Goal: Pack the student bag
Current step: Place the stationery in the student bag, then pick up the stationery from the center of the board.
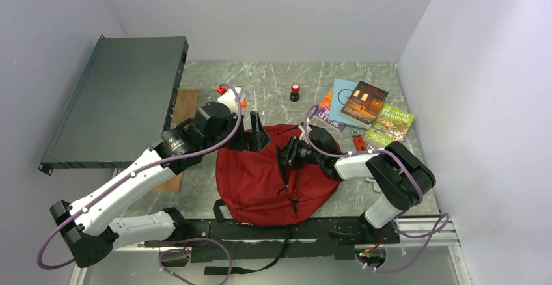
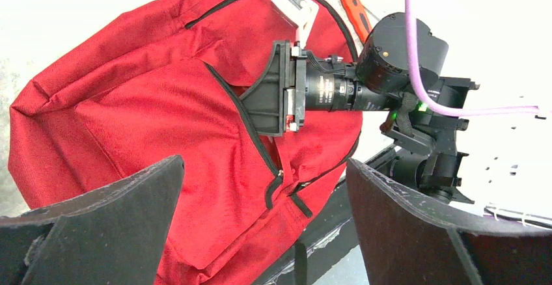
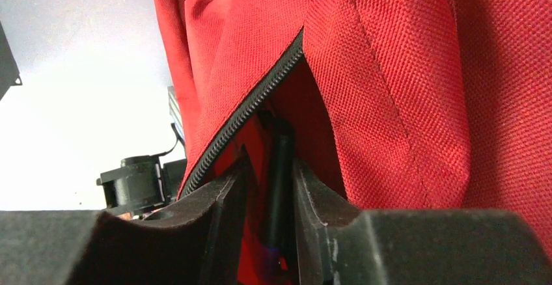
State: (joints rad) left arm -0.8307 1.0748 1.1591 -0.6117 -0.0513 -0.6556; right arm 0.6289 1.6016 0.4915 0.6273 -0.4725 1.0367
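The student bag (image 1: pixel 267 184) lies flat on the marbled surface (image 1: pixel 273 80) at its near edge, between the two arm bases. A black strap is seen trailing over the rail in front.

Just beyond the bag's middle, the right gripper (image 3: pixel 267 168) is pushed in from the right, and its fingertips are buried in a slit bordered by a black zipper (image 3: pixel 260 96). That slit appears to run roughly near to far across the bag's front, so it is crossed by the gripper rather than followed. The jaws are set narrow, with a slim dark object (image 3: pixel 280 187) standing between them. Whether it is clamped or merely framed cannot be told, and its kind cannot be made out.

Farther on, at the bag's far-left edge, the left gripper (image 2: pixel 263 168) is held spread wide with nothing in it, facing the bag and the right gripper across the red fabric.

The opening is therefore reached by the right arm alone. The coming move is judged to depend on that arm backing out to the right, square to the zipper line.

Well beyond, at the far right, a fan of books (image 1: pixel 364 106) is laid out.
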